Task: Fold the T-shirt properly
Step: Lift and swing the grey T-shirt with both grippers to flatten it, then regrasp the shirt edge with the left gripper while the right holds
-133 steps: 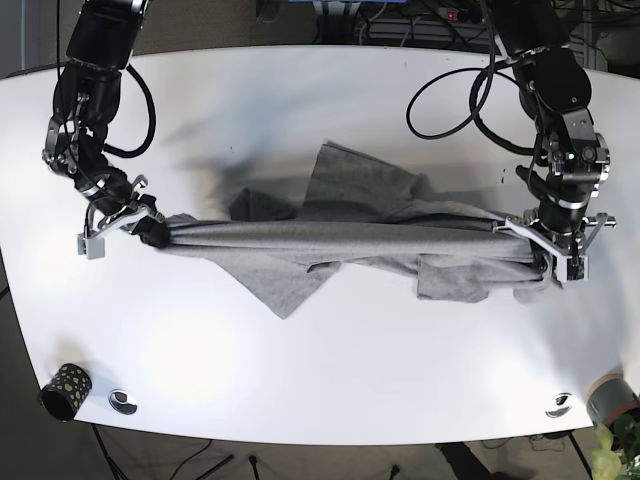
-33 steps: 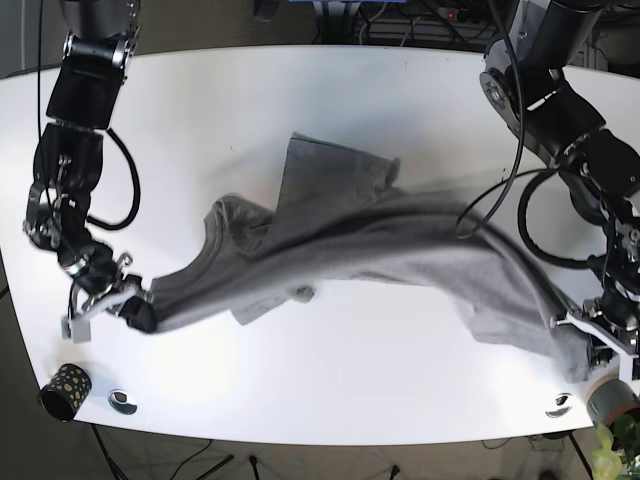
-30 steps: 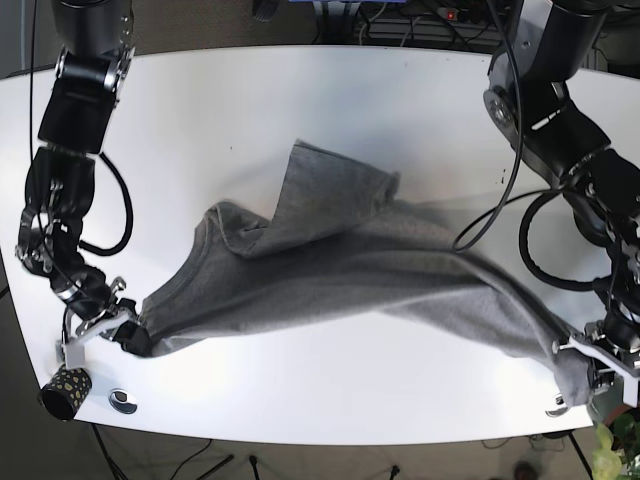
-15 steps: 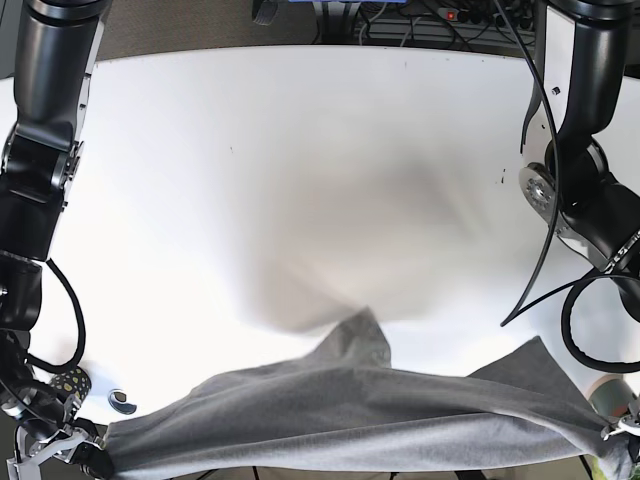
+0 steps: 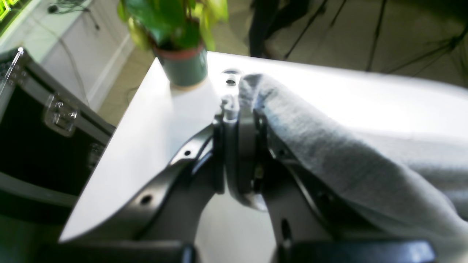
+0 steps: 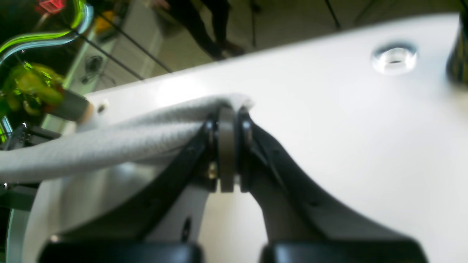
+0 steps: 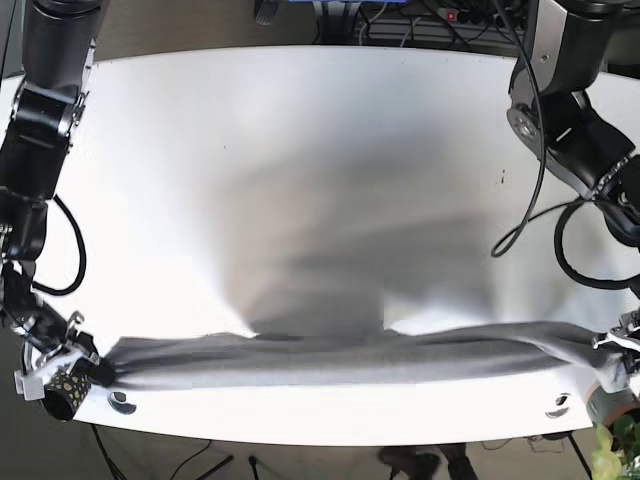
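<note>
The T-shirt (image 7: 340, 355) hangs as a long grey band stretched between my two arms, along the near edge of the white surface (image 7: 300, 150). It is pulled fairly taut and bunched at both ends, so I cannot tell which part of it I hold, hem or shoulders. Most of its length hovers high over the surface.

My left gripper (image 5: 237, 109) has its jaws pressed tight on a bunched end of the cloth, near the corner where a potted plant (image 5: 179, 40) stands. My right gripper (image 6: 226, 109) is likewise clamped on the other rolled end, close to a dark patterned cup (image 7: 65, 390) and a round fitting (image 7: 122, 401) set in the surface.

As I judge it, the folding proper has not begun. No crease or fold is laid anywhere; the shirt is only stretched out. What is left is nearly everything: spread it flat on the surface, smooth it, then bring the sleeves and halves over one another.
</note>
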